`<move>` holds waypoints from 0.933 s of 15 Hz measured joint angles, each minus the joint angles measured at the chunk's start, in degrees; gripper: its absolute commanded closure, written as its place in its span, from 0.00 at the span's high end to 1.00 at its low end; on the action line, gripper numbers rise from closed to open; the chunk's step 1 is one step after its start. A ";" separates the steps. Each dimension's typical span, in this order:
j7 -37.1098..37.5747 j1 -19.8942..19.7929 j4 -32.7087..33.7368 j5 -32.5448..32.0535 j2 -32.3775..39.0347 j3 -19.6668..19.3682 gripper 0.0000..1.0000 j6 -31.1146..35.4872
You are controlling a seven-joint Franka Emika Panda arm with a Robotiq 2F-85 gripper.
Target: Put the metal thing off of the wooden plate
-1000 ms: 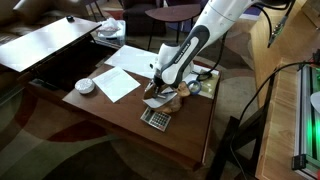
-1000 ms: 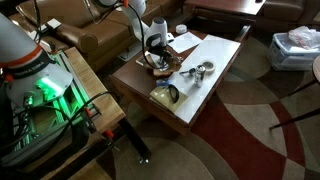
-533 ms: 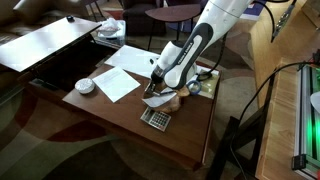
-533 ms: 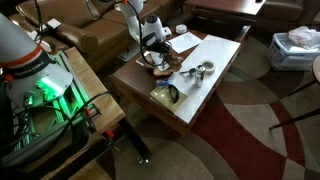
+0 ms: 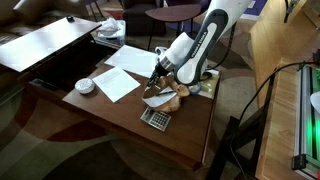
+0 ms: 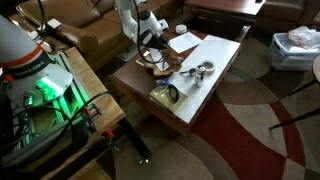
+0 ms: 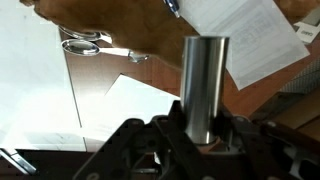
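Note:
My gripper [image 7: 204, 128] is shut on the metal thing [image 7: 205, 80], a shiny silvery cylinder-like piece that stands up between the jaws in the wrist view. In both exterior views the gripper [image 5: 160, 70] [image 6: 151, 44] hangs a little above the table, just above the wooden plate [image 5: 166, 99] [image 6: 156, 63]. The plate is light brown with an uneven outline and lies near the table's middle.
A flat grey keypad [image 5: 155, 118] lies next to the plate toward the table edge. White paper sheets [image 5: 120, 82] [image 7: 40, 90] and a white bowl [image 5: 85, 86] lie beyond. Spoons [image 7: 88, 45] lie on the dark tabletop. Small items [image 5: 203, 86] sit beside the plate.
The gripper has lifted up from the wooden plate with the metal thing in its jaws, and the arm has straightened upward.

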 measured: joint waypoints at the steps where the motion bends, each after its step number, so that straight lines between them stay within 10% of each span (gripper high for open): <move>1: 1.64 0.20 0.25 -0.66 -0.03 -0.44 0.10 0.65; 7: 13.02 0.19 3.67 2.03 -0.91 -8.47 0.10 8.80; 14: 16.49 6.78 6.32 16.33 -0.51 -26.28 0.10 -4.77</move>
